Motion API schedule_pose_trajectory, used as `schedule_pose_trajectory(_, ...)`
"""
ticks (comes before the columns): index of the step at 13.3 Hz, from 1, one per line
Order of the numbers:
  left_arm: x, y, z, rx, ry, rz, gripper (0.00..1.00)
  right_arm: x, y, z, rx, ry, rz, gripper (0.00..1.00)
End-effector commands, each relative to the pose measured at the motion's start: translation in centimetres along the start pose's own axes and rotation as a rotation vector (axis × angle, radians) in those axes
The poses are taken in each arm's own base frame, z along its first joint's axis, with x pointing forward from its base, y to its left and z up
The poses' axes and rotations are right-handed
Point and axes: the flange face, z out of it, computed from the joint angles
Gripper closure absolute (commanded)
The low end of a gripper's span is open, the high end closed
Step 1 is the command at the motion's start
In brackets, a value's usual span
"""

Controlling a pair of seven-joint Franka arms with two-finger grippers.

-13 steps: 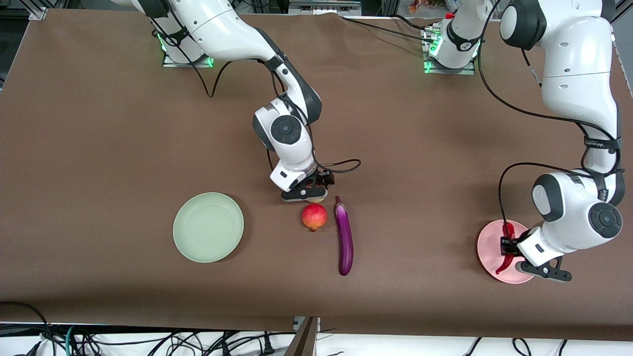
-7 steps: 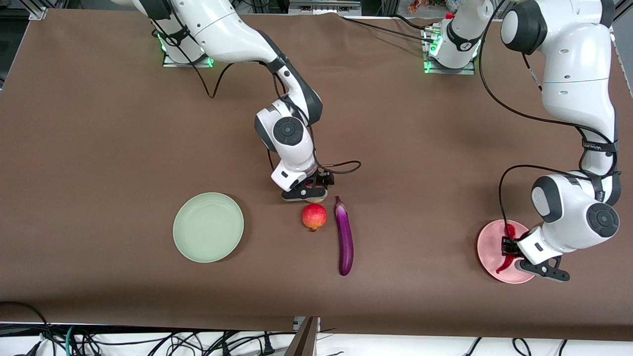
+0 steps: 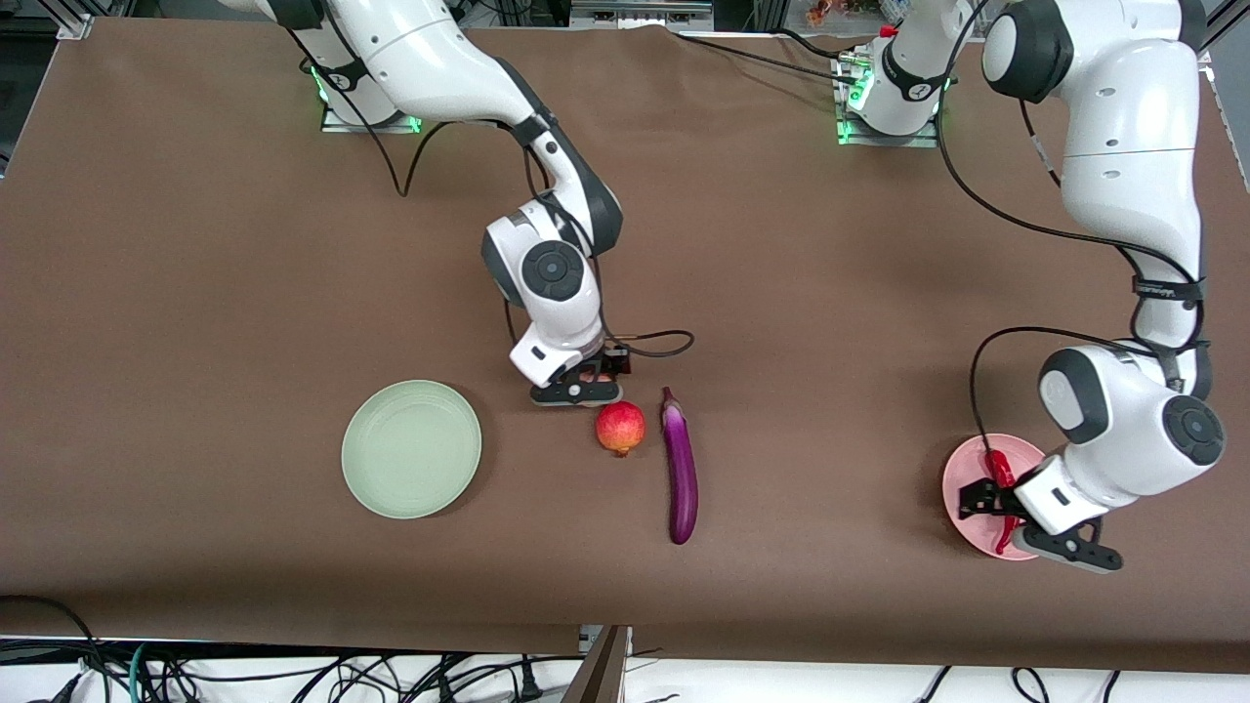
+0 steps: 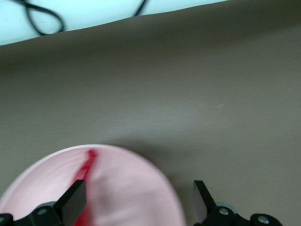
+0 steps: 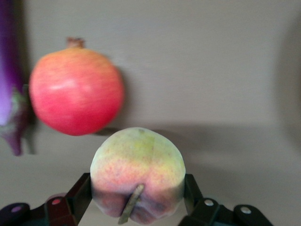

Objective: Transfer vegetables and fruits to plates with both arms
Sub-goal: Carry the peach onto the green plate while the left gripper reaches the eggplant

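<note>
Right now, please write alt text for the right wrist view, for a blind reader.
The right gripper is shut on a yellow-pink peach. A red pomegranate lies on the brown table beside a purple eggplant.

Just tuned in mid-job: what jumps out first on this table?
The right pincer is shut on the peach, just above the table beside the pomegranate and eggplant. At the left arm's end, the left pincer hangs open over the pink plate, where the chili lies. The green plate holds nothing.
</note>
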Motion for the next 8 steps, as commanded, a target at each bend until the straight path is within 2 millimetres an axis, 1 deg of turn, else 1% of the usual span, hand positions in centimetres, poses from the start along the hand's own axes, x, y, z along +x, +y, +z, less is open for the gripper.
schedule_pose_trajectory(1,1.6,6.8,0.4,-0.063,-0.009,-0.063,0.0,1.3,4.4,-4.9,-0.053,-0.06,-0.077,0.8)
schedule_pose_trajectory(3,2.3,13.6,1.5,-0.084,-0.03,-0.127,0.0,2.9,9.3,-6.9,-0.064,-0.108,-0.121,0.79)
schedule_pose_trajectory(4,2.4,17.1,1.9,-0.088,-0.042,-0.164,0.0,3.0,11.7,-7.1,-0.067,-0.161,-0.179,0.74)
schedule_pose_trajectory(5,2.3,20.5,2.5,-0.092,-0.056,-0.188,0.0,2.9,14.7,-7.2,-0.06,-0.191,-0.223,0.7)
schedule_pose_trajectory(6,2.0,23.3,3.2,-0.096,-0.065,-0.192,0.0,2.8,17.6,-7.1,-0.053,-0.197,-0.267,0.67)
schedule_pose_trajectory(7,1.7,25.5,3.9,-0.1,-0.073,-0.202,0.0,3.0,19.7,-7.1,-0.049,-0.179,-0.303,0.66)
schedule_pose_trajectory(8,1.7,27.4,4.3,-0.102,-0.061,-0.219,0.0,3.4,21.4,-6.9,-0.049,-0.168,-0.332,0.64)
